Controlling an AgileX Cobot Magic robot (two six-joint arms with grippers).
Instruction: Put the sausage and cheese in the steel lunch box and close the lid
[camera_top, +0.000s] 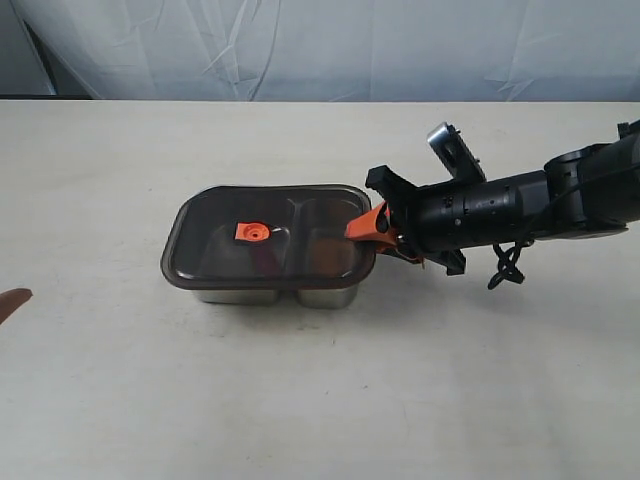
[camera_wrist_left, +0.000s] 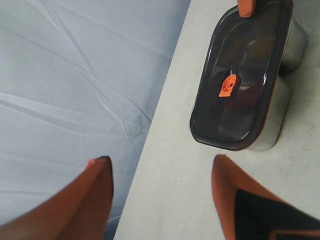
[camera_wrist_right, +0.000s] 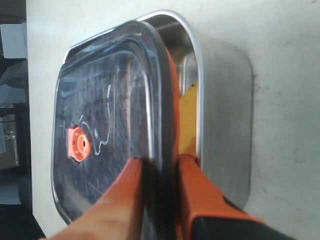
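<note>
Right wrist view: clamping rim of lid (camera_wrist_right: 110, 115) with right fingers (camera_wrist_right: 122, 200), at right end of steel lunch box (camera_wrist_right: 225, 100), mid-surface (camera_top: 300, 400). Showing cheese (camera_wrist_right: 189, 120) inside, below unseated rim; cannot find sausage through dark plastic. Left fingers (camera_wrist_left: 95, 200) spread wide, empty, near left edge. Step in hand: closing. Next, probably: level rim, press down, release.

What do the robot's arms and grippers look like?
The right arm is a black round tube with a black cable looping below and a grey bracket on top. The right gripper and left gripper have orange tapered fingers on black bases.
</note>
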